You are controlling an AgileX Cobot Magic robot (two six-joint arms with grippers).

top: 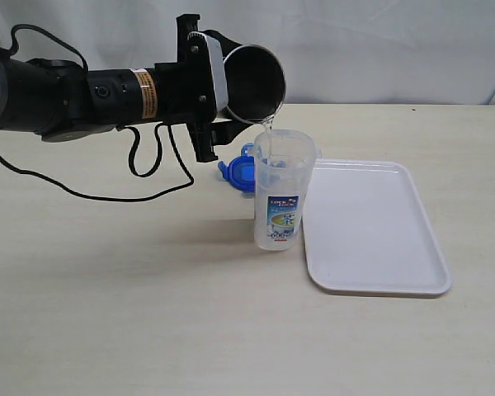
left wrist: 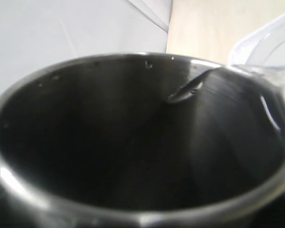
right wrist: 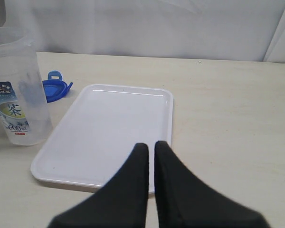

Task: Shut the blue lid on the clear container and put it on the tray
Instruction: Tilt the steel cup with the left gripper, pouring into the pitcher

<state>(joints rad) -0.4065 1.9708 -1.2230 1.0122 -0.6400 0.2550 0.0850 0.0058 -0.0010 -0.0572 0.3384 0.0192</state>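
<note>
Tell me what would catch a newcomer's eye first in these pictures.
The left gripper holds a steel cup tipped over the clear container, with a thin stream of clear liquid running in. The blue lid lies on the table just behind the container, and the white tray sits beside it on the right in the exterior view.

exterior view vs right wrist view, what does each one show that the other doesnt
Only the exterior view: the left gripper holding the cup tipped over the container, with water running into it.
Only the right wrist view: the right gripper, shut and empty.
Both: the uncapped container standing on the table beside the tray, the lid lying on the table next to the container, and nothing on the tray.
</note>
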